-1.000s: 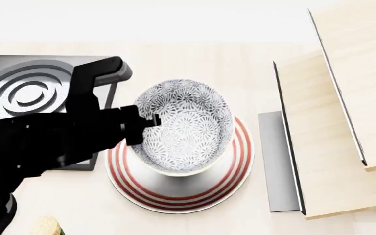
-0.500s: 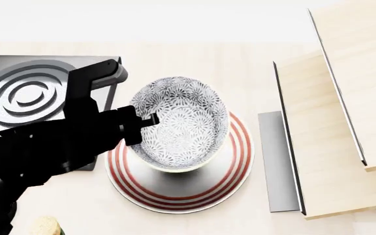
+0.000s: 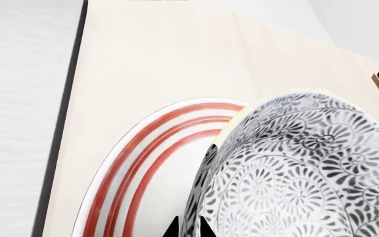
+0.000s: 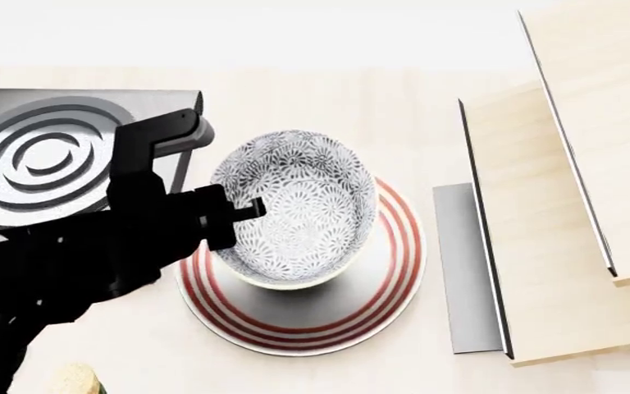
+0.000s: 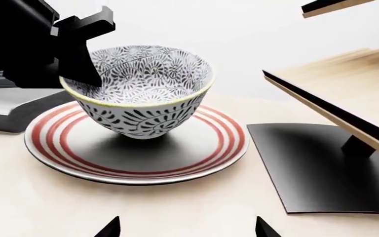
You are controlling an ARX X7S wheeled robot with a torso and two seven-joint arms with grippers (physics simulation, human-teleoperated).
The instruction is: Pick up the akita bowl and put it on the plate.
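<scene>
The akita bowl (image 4: 293,205), grey-and-white floral with a pale rim, is over the middle of the red-ringed white plate (image 4: 331,322). My left gripper (image 4: 240,210) is shut on the bowl's left rim. In the left wrist view its two black fingertips (image 3: 173,229) pinch the bowl wall (image 3: 295,168) above the plate (image 3: 156,163). The right wrist view shows the bowl (image 5: 140,89) nearly upright, its foot at or just above the plate (image 5: 136,158); I cannot tell whether they touch. My right gripper (image 5: 187,229) is open over bare table in front of the plate, holding nothing.
A square dark grey burner (image 4: 42,156) with circular grooves lies left of the plate, partly under my left arm. Slanted wooden shelf panels (image 4: 556,222) on a grey base (image 4: 459,271) stand at the right. A pale crumbly object (image 4: 75,379) shows at the bottom left edge.
The bowl has shifted slightly left over the plate, its tilt barely changed. My left gripper moved with it, slightly left and down.
</scene>
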